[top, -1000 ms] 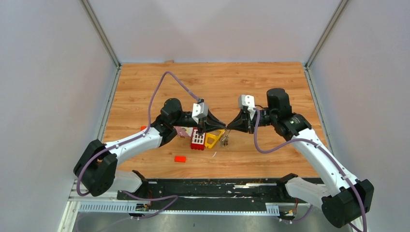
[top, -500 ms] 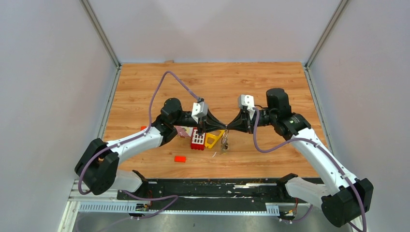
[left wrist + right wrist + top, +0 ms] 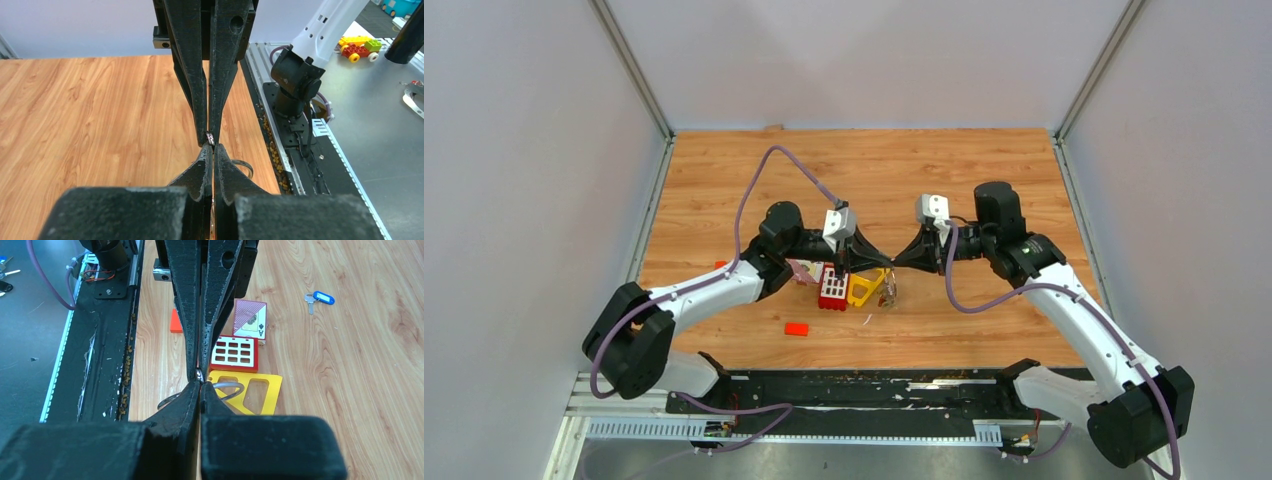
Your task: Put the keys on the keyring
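Over the wooden table [image 3: 724,180], left pincer [image 3: 210,150] and right pincer [image 3: 200,387], closed tip-to-tip, pinch the keyring [image 3: 240,386], dangling below.

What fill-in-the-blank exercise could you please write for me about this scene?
1. The key lying alone on the table has a ____ tag.
2. The left hand and right hand meet tip to tip, both ____.
3. The red grid block lies between the playing card and the ____ frame.
Missing words: blue; shut; yellow.

Top: high, rear, overlooking table [image 3: 984,170]. 2 wrist views: close, opposed, sharing its centre.
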You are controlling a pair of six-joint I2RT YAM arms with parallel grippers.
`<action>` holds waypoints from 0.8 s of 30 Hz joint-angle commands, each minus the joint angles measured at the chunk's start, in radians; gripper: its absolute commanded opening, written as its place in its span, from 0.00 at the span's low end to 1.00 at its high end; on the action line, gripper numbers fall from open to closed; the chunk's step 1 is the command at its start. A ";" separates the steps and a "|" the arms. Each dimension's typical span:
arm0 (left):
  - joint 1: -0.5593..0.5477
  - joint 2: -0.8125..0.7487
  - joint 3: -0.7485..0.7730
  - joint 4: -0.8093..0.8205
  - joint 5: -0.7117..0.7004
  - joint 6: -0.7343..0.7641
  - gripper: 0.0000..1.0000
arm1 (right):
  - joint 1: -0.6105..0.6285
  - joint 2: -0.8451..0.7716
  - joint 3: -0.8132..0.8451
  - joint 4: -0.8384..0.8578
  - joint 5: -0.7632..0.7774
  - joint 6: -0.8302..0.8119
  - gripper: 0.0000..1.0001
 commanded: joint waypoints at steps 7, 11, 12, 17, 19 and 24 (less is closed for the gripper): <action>-0.008 0.004 0.073 -0.061 -0.067 0.019 0.04 | -0.001 -0.020 0.018 0.009 -0.017 -0.024 0.00; -0.008 0.003 0.073 -0.072 -0.078 0.028 0.06 | 0.000 -0.025 0.015 0.003 -0.012 -0.030 0.00; -0.008 0.003 0.073 -0.071 -0.079 0.029 0.06 | -0.001 -0.026 0.012 0.004 -0.012 -0.029 0.00; -0.008 0.010 0.077 -0.077 -0.083 0.028 0.06 | 0.000 -0.028 0.011 0.004 -0.014 -0.030 0.00; -0.008 0.012 0.075 -0.078 -0.085 0.030 0.07 | 0.000 -0.028 0.010 0.003 -0.016 -0.030 0.00; -0.008 0.017 0.078 -0.072 -0.080 0.026 0.07 | 0.000 -0.026 0.010 0.003 -0.021 -0.029 0.00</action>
